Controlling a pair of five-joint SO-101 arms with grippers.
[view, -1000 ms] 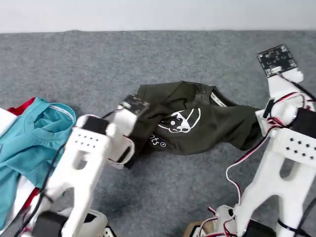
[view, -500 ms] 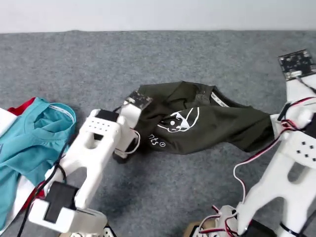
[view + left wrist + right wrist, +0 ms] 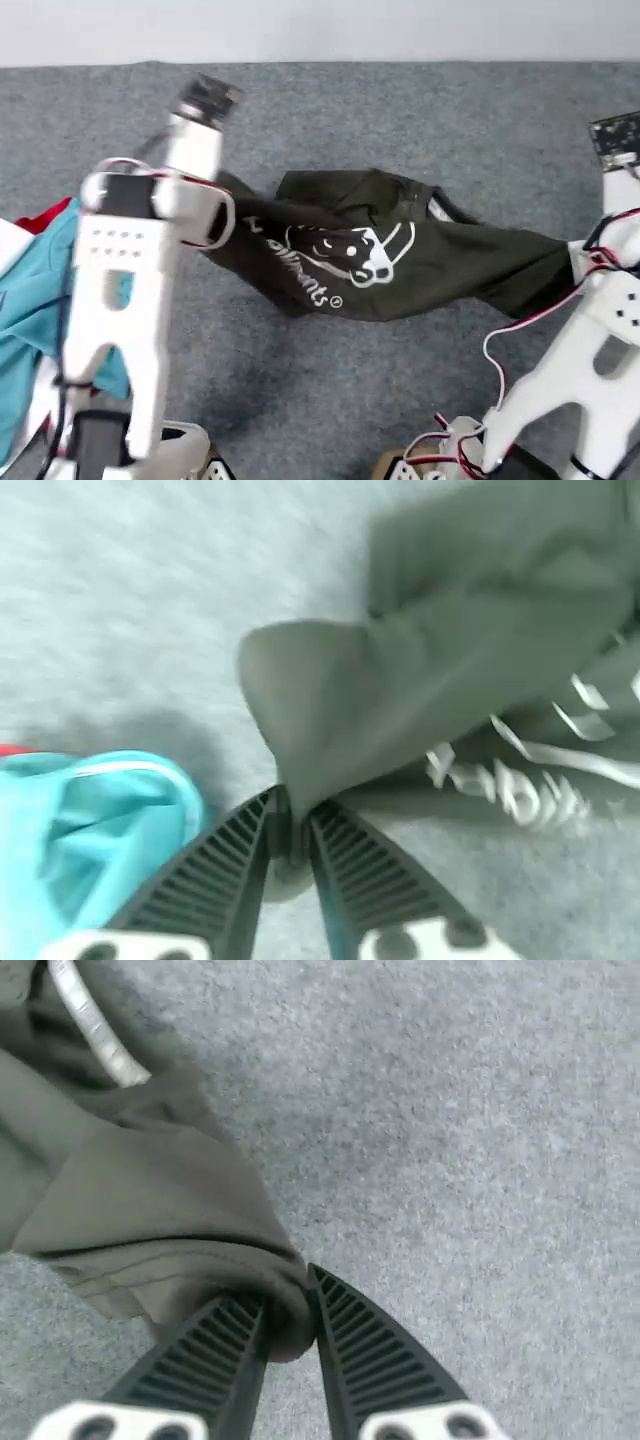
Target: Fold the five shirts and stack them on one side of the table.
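Note:
A dark olive shirt (image 3: 370, 255) with a white print is stretched across the middle of the grey table between both arms. My left gripper (image 3: 288, 830) is shut on one end of the olive shirt (image 3: 420, 700), which rises from between its black fingers (image 3: 235, 865); in the high view that end sits at the left arm (image 3: 215, 225). My right gripper (image 3: 290, 1310) is shut on the other end of the shirt (image 3: 130, 1190), at the table's right side (image 3: 575, 265). A teal shirt (image 3: 30, 300) lies on a pile at the left edge.
Under the teal shirt (image 3: 90, 810) lie red (image 3: 45, 215) and white (image 3: 10, 235) garments at the table's left edge. The grey carpet-like table (image 3: 400, 110) is bare behind and in front of the olive shirt. The arms' white bases stand at the near edge.
The left arm has swung up and to the left with its end of the olive shirt, and the right arm has pulled right. The shirt is now spread wider and flatter.

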